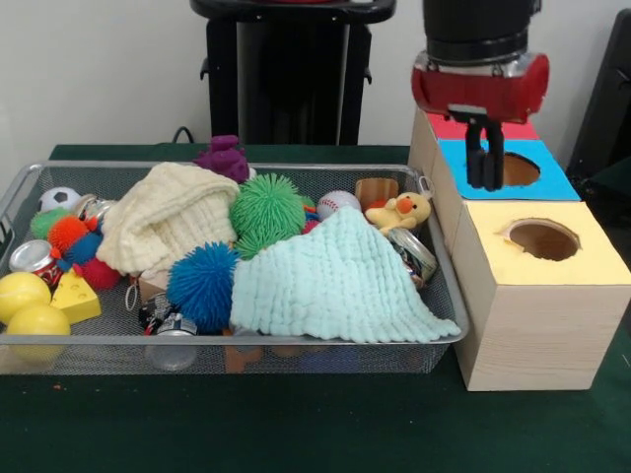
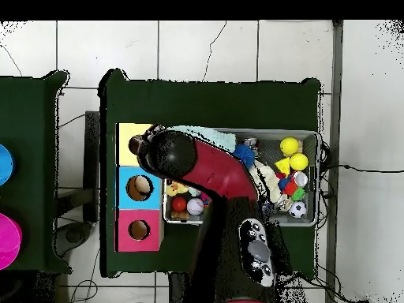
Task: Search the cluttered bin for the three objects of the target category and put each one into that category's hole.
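Note:
The wire mesh bin (image 1: 246,340) holds a heap of toys and cloths; it also shows in the overhead view (image 2: 316,136). No small printed white cloth shows in either view. The yellow-topped box's hole (image 1: 543,239) is the nearest of the row on the right and looks empty; in the overhead view the arm partly hides this hole (image 2: 136,144). My gripper (image 1: 485,182) hangs above the boxes, in front of the blue-topped hole (image 1: 523,169), its black fingers (image 1: 474,158) close together with nothing between them. In the overhead view the arm's wrist (image 2: 170,154) hides it.
A mint waffle cloth (image 1: 335,281) and a cream waffle cloth (image 1: 168,222) cover much of the bin. Around them lie spiky balls, yellow balls, cans, a plush duck (image 1: 399,210) and a baseball. The red-topped box (image 2: 139,230) stands beyond the blue one.

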Tool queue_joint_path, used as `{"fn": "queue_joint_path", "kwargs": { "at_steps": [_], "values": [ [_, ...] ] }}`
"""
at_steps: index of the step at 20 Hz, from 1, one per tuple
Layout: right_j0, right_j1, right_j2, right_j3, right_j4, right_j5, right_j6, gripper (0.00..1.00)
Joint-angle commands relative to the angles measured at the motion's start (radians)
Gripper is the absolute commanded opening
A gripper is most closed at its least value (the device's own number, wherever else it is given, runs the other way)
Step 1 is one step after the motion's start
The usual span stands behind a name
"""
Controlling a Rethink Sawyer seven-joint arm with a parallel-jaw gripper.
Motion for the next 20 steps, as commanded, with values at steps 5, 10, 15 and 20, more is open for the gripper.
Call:
{"fn": "queue_joint_path", "kwargs": {
  "at_steps": [5, 10, 15, 20],
  "values": [
    [-0.060, -0.034, 0.134, 0.032, -0.157, 0.093, -0.089, 0.00],
    [0.054, 0.045, -0.103, -0.193, -0.404, 0.184, -0.046, 0.00],
    [0.064, 0.092, -0.162, -0.227, -0.508, 0.144, -0.005, 0.00],
    [0.085, 0.111, -0.215, -0.230, -0.569, 0.088, 0.057, 0.00]
  ]
}}
